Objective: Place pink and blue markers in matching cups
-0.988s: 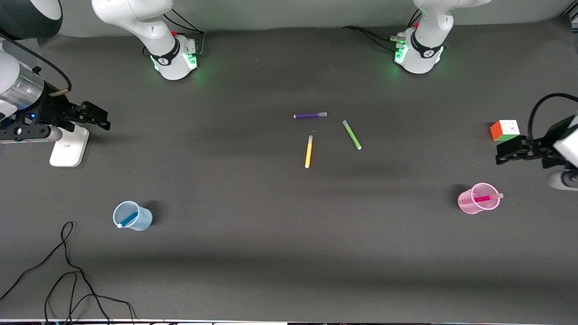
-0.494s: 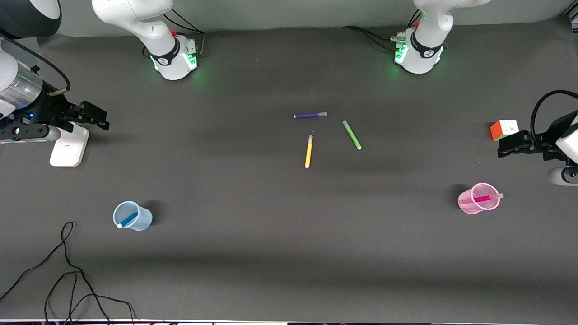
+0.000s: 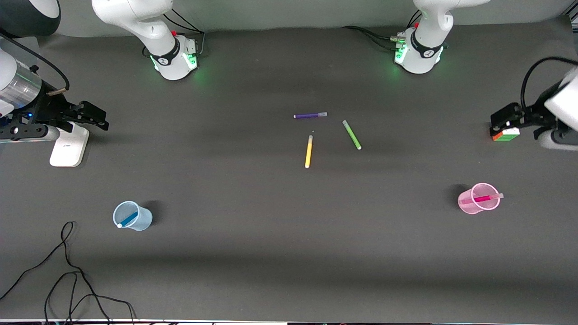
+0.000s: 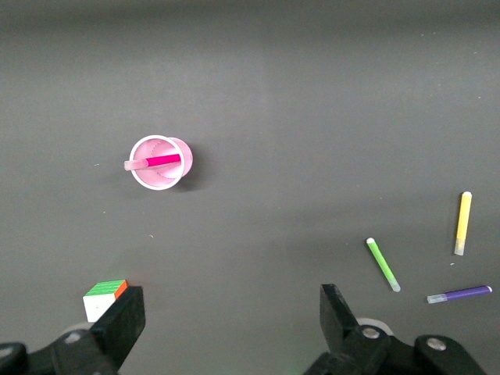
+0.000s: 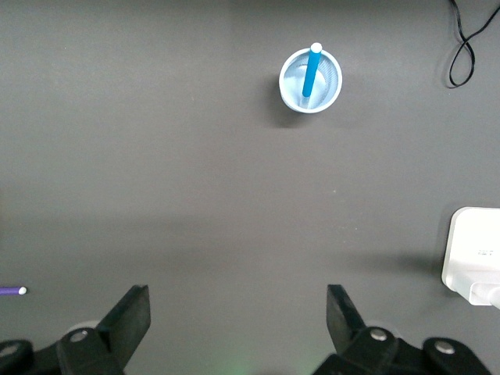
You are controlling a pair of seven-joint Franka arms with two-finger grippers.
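both markers look placed: the pink marker (image 3: 482, 198) leans in the pink cup (image 3: 478, 198), the blue marker (image 3: 128, 219) in the blue cup (image 3: 132, 215). our left gripper (image 3: 505, 118) hangs spread wide over the cube (image 3: 505, 134), our right gripper (image 3: 92, 116) spread wide by the white block (image 3: 68, 146). we judge nothing remains but parking.

- The left gripper (image 3: 505, 118) has moved up the right edge of the front view, and now covers part of the colored cube (image 3: 506, 134).
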